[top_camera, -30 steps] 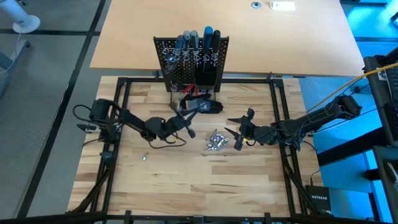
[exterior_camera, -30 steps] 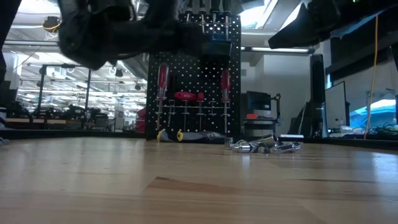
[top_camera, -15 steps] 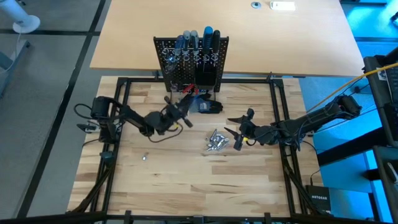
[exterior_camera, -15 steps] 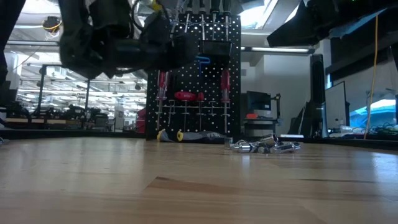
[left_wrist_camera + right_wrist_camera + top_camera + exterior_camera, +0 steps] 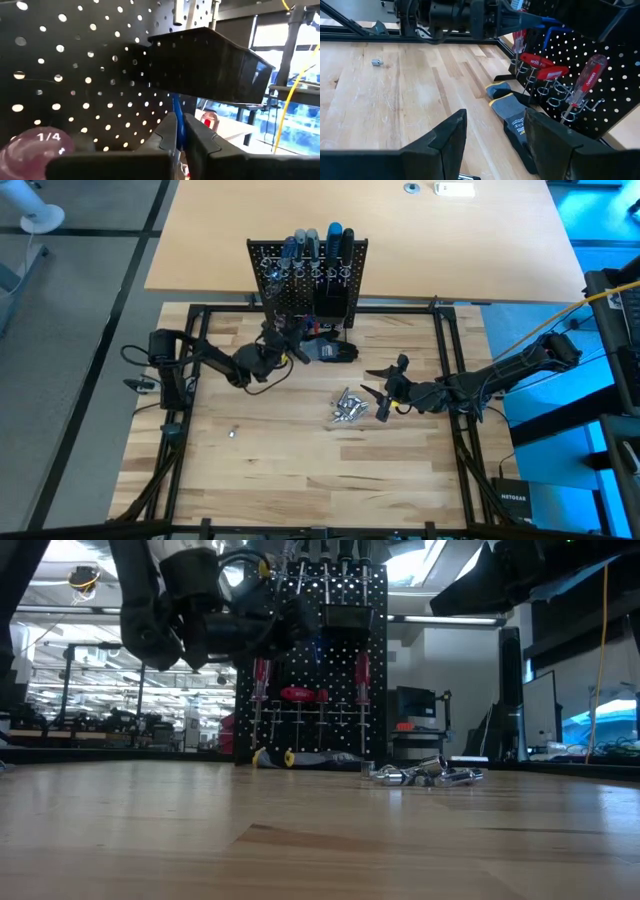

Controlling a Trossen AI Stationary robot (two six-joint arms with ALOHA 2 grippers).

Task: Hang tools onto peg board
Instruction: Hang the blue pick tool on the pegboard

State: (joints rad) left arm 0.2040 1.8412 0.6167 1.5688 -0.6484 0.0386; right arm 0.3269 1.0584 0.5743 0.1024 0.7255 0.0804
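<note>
The peg board (image 5: 308, 280) stands upright at the table's far edge, with a black bin (image 5: 210, 65) on it. Red-handled screwdrivers (image 5: 587, 75) hang in its ring holders, and more tools stick up from its top (image 5: 320, 242). My left gripper (image 5: 179, 127) is raised right in front of the board (image 5: 310, 670), shut on a slim blue bent tool (image 5: 546, 30). My right gripper (image 5: 372, 395) waits open to the right of a heap of silver metal pieces (image 5: 347, 407) lying on the table. My left gripper pinches the blue tool's thin shaft (image 5: 176, 112) between its two fingers. The fingers come nearly level from the table's near side, pointing at the peg board. The shaft sticks out past the fingertips toward the bin, with its bent end (image 5: 547, 37) free. It is lifted clear of the table.
A dark grey glove bundle (image 5: 335, 352) lies at the foot of the board, with yellow-edged cuffs (image 5: 512, 112). One small silver piece (image 5: 231, 433) lies alone at the near left. A black frame (image 5: 190, 380) borders the wooden tabletop.
My left gripper has swung toward the table's far edge, up to the peg board's face, and has rolled about its own axis. It stays shut on the blue tool, which has travelled with it, clear of the table.
</note>
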